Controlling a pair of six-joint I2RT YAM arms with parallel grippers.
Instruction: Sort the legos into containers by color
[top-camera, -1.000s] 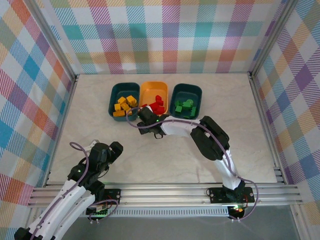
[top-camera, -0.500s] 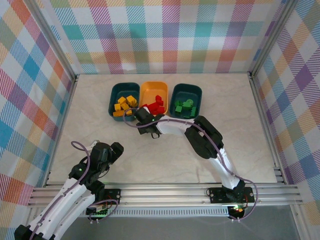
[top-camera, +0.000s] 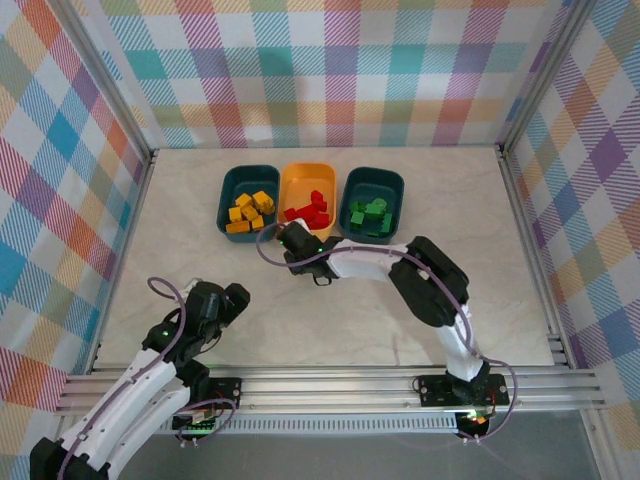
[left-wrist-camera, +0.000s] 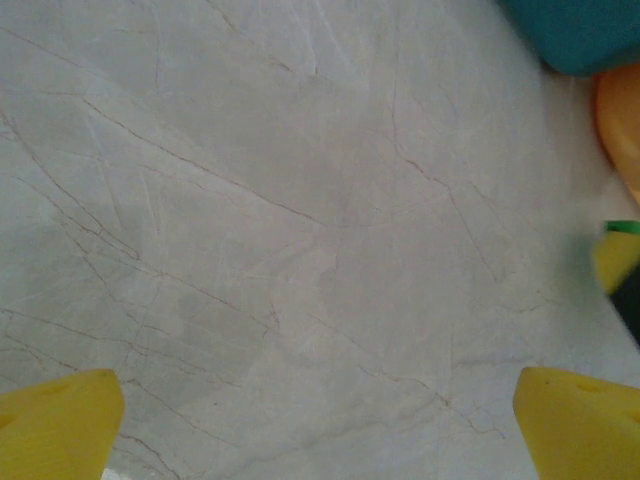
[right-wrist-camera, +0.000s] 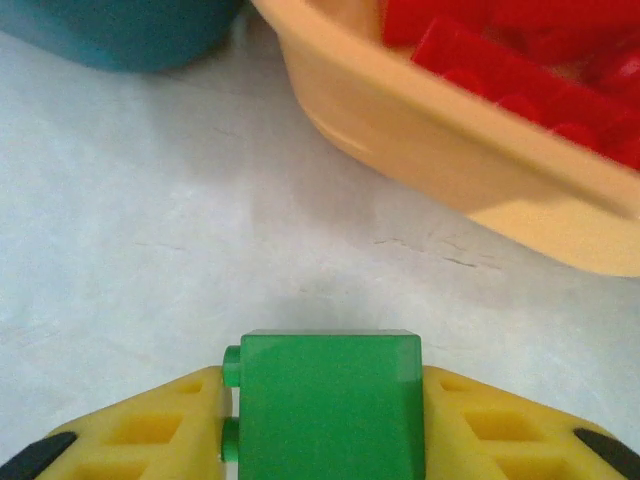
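One green brick (right-wrist-camera: 330, 395) clamped in right end effector (right-wrist-camera: 326, 425); left end effector (left-wrist-camera: 320, 420) spread, fingertips (left-wrist-camera: 60, 425) cropped.

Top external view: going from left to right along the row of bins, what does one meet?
Left teal bin with yellow legos → orange-yellow bin with red legos → right teal bin with green legos.

Right tool (top-camera: 287, 232), clamping green lego (right-wrist-camera: 330, 400), drew back nearward from orange bin (right-wrist-camera: 450, 150).

Green lego (right-wrist-camera: 330, 400) clamped between jaws; orange bin (right-wrist-camera: 440, 150), red legos (right-wrist-camera: 520, 60) ahead.
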